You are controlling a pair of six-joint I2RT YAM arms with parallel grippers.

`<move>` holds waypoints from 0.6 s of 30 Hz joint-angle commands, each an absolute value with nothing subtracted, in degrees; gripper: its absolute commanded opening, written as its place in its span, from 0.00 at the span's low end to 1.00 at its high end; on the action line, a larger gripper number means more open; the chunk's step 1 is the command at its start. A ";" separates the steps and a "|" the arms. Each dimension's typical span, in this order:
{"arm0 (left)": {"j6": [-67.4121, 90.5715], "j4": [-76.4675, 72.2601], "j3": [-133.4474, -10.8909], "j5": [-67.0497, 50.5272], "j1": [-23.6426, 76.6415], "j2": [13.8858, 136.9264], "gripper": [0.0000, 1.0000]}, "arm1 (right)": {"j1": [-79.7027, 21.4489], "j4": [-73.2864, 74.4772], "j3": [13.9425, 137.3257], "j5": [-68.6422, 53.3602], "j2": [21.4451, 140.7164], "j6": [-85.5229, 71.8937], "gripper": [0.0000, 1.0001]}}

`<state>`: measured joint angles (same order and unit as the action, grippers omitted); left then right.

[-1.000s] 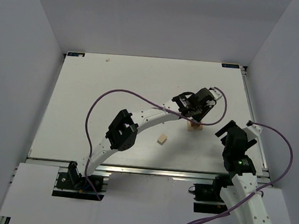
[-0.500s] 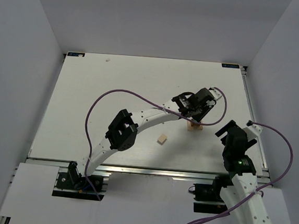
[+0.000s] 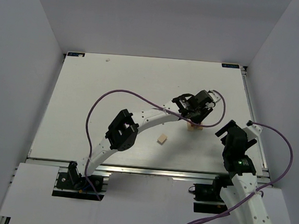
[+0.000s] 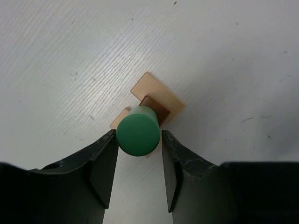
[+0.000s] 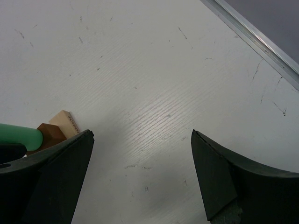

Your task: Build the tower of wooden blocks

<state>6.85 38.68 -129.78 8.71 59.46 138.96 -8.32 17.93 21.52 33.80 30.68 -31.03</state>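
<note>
Top cam: left pincer [image 3: 194, 121] is parked right over the wood block tower [image 3: 193, 128], right of centre on the desk [image 3: 116, 77]. Left wrist cam, mid-frame: green cylinder [image 4: 138, 130] stands upright on a dark brown block [image 4: 157, 109], w/ tan blocks [image 4: 161, 95] under that, poking out to the upper right and a bit to the lower left. Both fingers [image 4: 105, 163] sit flush against the cylinder's sides, but it's letting go of it afaict. Right pincer [image 3: 231, 136] hangs near the tower, to its right in the top cam, spread wide. Its own cam catches the tower at the left edge. One loose tan block [image 3: 162, 139] lies apart, lower left of the tower.
</note>
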 commanded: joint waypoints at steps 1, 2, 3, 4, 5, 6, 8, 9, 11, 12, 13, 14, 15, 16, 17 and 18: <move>6.50 39.73 -128.76 8.09 60.03 134.91 0.53 | -8.17 15.73 20.92 33.75 30.15 -30.32 0.89; 6.50 39.64 -128.59 8.26 60.03 134.83 0.53 | -8.09 15.73 20.92 33.75 30.15 -30.41 0.89; 6.50 39.55 -128.58 8.35 60.03 134.74 0.53 | -8.17 15.73 20.92 33.75 30.15 -30.41 0.89; 6.50 39.55 -128.50 8.44 60.03 134.65 0.55 | -8.09 15.73 20.92 33.75 30.15 -30.41 0.89; 6.59 39.55 -128.50 8.52 60.03 134.65 0.56 | -8.17 15.73 20.92 33.66 30.15 -30.24 0.89; 6.68 39.46 -128.50 8.53 60.03 134.56 0.57 | -8.09 15.73 20.92 33.75 30.06 -30.32 0.89; 6.68 39.38 -128.50 8.35 60.03 134.30 0.60 | -8.17 15.73 20.92 33.75 29.97 -30.23 0.89; 6.68 39.38 -128.50 8.26 60.03 134.12 0.63 | -8.17 15.73 20.92 33.75 30.06 -30.23 0.89; 6.68 39.46 -128.41 8.09 60.03 133.86 0.72 | -8.17 15.73 20.92 33.66 29.97 -30.24 0.89; 6.59 39.46 -128.32 8.09 60.03 133.42 0.76 | -8.17 15.73 20.92 33.58 29.88 -30.23 0.89; 6.68 39.38 -127.80 8.09 60.03 133.16 0.83 | -8.09 15.73 20.92 33.57 29.97 -30.23 0.89; 6.59 39.20 -127.36 8.09 60.03 132.81 0.98 | -8.17 15.82 20.92 33.66 29.97 -30.23 0.89; 6.59 38.94 -126.92 8.17 60.03 132.11 0.98 | -8.17 15.73 20.92 33.58 29.97 -30.23 0.89; 6.59 38.76 -126.48 8.26 60.03 131.75 0.98 | -8.09 15.73 20.92 33.49 29.97 -30.32 0.89; 6.50 38.32 -125.69 8.17 60.03 131.31 0.98 | -8.17 15.56 20.83 33.49 29.88 -30.24 0.89; 6.50 38.06 -125.34 8.17 60.03 130.61 0.98 | -8.17 15.64 20.83 33.40 29.88 -30.15 0.89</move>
<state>6.83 38.94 -126.37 8.45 59.55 137.67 -8.32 17.82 21.43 33.28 30.65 -30.96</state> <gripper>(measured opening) 0.982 0.895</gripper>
